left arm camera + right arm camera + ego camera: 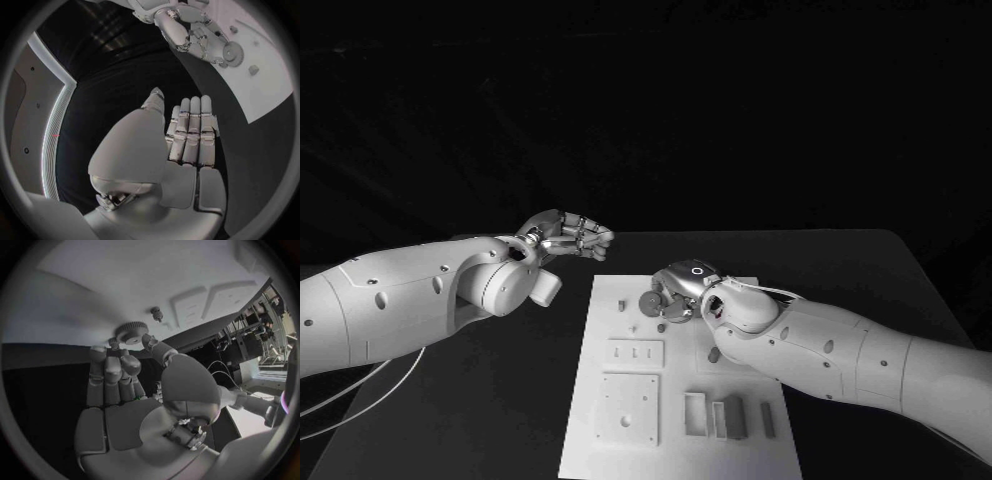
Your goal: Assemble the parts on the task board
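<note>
Roughly, scene: a white board [678, 400] lay at lower centre of the head view on a black table [877, 270].
Left hand: the left hand [568, 236] hung at upper left of the board, off its edge, over the table; its fingers were straight and close together, holding nothing.
Right hand: the right hand [678, 290] sat over the board's top end, fingertips opening around a gear [132, 332]; whether it was lifted or still on the board, I cannot tell.
Other parts: a small peg [157, 314] stood just beside the gear; blocks [727, 415] rested near the board's lower right.
Doing it well: probably keep the gear level, line its hole over the shaft, lower straight, and release only once seated.
</note>
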Robot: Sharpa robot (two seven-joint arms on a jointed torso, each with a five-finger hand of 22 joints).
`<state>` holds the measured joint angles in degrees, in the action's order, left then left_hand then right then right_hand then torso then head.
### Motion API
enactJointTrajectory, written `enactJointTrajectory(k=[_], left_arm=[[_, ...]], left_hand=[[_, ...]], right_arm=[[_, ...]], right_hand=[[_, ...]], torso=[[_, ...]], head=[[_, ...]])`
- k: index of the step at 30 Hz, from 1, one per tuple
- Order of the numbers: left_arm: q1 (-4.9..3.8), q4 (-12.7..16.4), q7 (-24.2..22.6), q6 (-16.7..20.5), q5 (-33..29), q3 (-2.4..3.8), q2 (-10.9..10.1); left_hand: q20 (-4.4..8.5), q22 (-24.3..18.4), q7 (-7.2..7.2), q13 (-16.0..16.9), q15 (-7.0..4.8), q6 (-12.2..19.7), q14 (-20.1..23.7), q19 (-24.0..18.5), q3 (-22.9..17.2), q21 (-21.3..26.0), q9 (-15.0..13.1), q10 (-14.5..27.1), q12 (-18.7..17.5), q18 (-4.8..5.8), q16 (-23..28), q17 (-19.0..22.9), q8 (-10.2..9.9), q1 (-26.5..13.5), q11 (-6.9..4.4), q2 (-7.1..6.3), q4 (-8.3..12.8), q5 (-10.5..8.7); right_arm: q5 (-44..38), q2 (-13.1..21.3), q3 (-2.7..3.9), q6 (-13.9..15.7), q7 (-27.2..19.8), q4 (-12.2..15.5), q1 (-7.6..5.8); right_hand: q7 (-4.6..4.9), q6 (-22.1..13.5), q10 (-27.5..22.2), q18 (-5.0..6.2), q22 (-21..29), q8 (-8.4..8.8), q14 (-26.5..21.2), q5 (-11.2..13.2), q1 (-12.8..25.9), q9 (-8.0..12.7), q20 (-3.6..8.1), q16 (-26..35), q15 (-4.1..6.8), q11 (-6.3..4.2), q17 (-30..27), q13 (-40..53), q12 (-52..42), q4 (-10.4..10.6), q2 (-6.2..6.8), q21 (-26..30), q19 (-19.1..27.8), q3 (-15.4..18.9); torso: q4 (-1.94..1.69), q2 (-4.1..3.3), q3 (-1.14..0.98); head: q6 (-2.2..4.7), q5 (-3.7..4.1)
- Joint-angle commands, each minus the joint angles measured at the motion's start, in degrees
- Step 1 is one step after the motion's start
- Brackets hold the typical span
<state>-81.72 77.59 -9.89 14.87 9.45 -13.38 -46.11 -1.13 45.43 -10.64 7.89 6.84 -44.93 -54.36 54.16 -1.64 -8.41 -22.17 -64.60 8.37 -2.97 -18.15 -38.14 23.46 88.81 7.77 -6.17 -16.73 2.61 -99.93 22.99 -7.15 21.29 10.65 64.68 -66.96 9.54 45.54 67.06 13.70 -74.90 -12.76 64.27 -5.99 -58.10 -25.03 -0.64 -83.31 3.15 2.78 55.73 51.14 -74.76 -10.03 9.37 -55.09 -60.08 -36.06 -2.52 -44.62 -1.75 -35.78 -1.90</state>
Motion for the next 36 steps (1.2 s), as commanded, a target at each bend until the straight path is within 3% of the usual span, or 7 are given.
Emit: enactJointTrajectory(k=[1,4,15,22,28,31,36], left_arm=[[-0.07,0.09,-0.55,-0.56,0.07,0.06,0.01],[-0.07,0.04,-0.55,-0.48,0.07,0.06,-0.13],[-0.07,-0.67,-0.84,-1.09,0.18,0.06,-0.77],[-0.05,-1.89,-1.4,-2.02,0.59,0.03,-0.64],[-0.01,-2.98,-1.61,-3.16,1.97,-0.17,-0.37],[0.02,-3.33,-1.58,-3.64,3.04,-0.22,-0.34],[0.13,-3.5,-1.44,-4.13,3.27,-0.23,-0.39]], left_hand=[[-0.14,0.08,-0.23,0.07,0.14,-0.09,-0.26,0.12,0.16,0.36,0.1,-0.41,-0.32,-1.17,0.26,-0.1,-0.23,-0.05,-0.15,0.23,0.0,0.2],[-0.14,0.08,-0.23,0.08,0.14,-0.08,-0.26,0.12,0.16,0.37,0.1,-0.41,-0.33,-1.18,0.27,-0.11,-0.24,-0.04,-0.15,0.23,0.0,0.2],[-0.13,0.09,-0.23,0.09,0.14,-0.1,-0.29,0.14,0.15,0.38,0.11,-0.43,-0.36,-1.18,0.3,-0.15,-0.23,0.0,-0.15,0.22,0.01,0.2],[-0.07,0.21,0.35,0.27,0.05,-0.92,-0.61,0.35,-0.03,0.38,-0.01,-1.07,-0.26,-1.22,0.35,-0.43,0.19,0.39,-0.41,0.74,0.03,0.2],[0.02,0.35,1.03,0.47,-0.07,-2.05,-0.95,0.6,-0.05,0.35,-0.13,-1.9,-0.09,-1.25,0.39,-0.71,0.67,0.7,-0.78,1.33,0.03,0.2],[0.13,0.44,1.26,0.57,-0.19,-2.53,-1.23,0.83,-0.11,0.28,-0.15,-2.3,-0.01,-1.3,0.34,-0.88,0.82,1.08,-0.96,1.64,0.07,0.2],[0.35,0.68,1.32,0.74,-0.46,-3.08,-1.9,1.43,0.02,0.02,-0.09,-2.97,0.1,-1.36,0.15,-1.24,0.89,1.48,-1.23,1.87,0.06,0.2]], right_arm=[[0.21,0.92,0.02,1.05,-0.09,1.29,-0.01],[0.85,2.05,0.17,1.69,-0.14,2.67,-0.16],[8.1,9.66,2.58,3.05,-1.73,10.58,-1.57],[13.8,14.28,3.51,3.75,-4.34,13.66,-2.16],[21.13,17.62,4.25,2.44,-11.01,13.56,-2.35],[25.5,19.32,4.28,1.57,-16.86,12.15,-2.39],[26.84,21.02,4.27,1.21,-19.93,10.15,-2.39]], right_hand=[[0.19,0.48,-0.03,1.3,-0.29,-0.19,0.02,-0.17,-0.22,-0.07,0.23,0.06,-0.28,0.43,-0.08,-0.06,0.19,0.3,0.29,0.12,-0.31,0.01],[0.21,0.57,-0.01,1.3,-0.3,-0.26,0.05,-0.28,-0.28,-0.08,0.24,0.04,-0.3,0.45,-0.08,-0.06,0.17,0.34,0.29,0.11,-0.33,0.0],[0.31,1.15,0.07,1.3,-0.34,-0.65,0.15,-0.59,-0.41,-0.18,0.3,-0.04,-0.39,0.55,-0.13,-0.07,0.08,0.63,0.01,0.05,-0.44,0.04],[0.31,1.35,0.02,1.3,-0.36,-0.79,0.09,-0.06,-0.4,-0.2,0.29,-0.01,-0.43,0.57,-0.16,-0.08,0.07,0.66,0.07,0.08,-0.36,0.22],[0.2,1.73,-0.55,1.3,-0.35,-1.09,-0.41,0.0,-1.03,-0.27,0.18,0.35,-0.34,0.47,-0.34,-0.18,0.36,-0.03,-0.47,0.4,0.21,0.3],[0.27,1.62,-1.72,1.28,-0.28,-1.11,-1.46,-0.3,-1.96,-0.23,-0.24,0.97,-0.42,0.53,-0.54,-0.33,0.93,-1.5,-1.45,1.06,1.4,0.39],[0.45,1.53,-2.79,1.3,-0.31,-1.13,-2.54,-0.63,-2.79,-0.17,-0.97,1.33,-0.6,0.71,-0.61,-0.33,1.2,-3.14,-2.14,1.57,2.45,0.67]], torso=[[0.03,0.02,0.0],[0.11,0.07,-0.03],[0.25,0.1,-0.1],[0.43,0.31,-0.25],[0.83,0.76,-0.52],[0.98,0.97,-0.63],[1.27,1.25,-0.76]], head=[[0.16,0.0],[0.26,-0.09],[1.22,0.16],[1.56,0.28],[1.28,0.22],[1.38,0.53],[1.17,0.62]])
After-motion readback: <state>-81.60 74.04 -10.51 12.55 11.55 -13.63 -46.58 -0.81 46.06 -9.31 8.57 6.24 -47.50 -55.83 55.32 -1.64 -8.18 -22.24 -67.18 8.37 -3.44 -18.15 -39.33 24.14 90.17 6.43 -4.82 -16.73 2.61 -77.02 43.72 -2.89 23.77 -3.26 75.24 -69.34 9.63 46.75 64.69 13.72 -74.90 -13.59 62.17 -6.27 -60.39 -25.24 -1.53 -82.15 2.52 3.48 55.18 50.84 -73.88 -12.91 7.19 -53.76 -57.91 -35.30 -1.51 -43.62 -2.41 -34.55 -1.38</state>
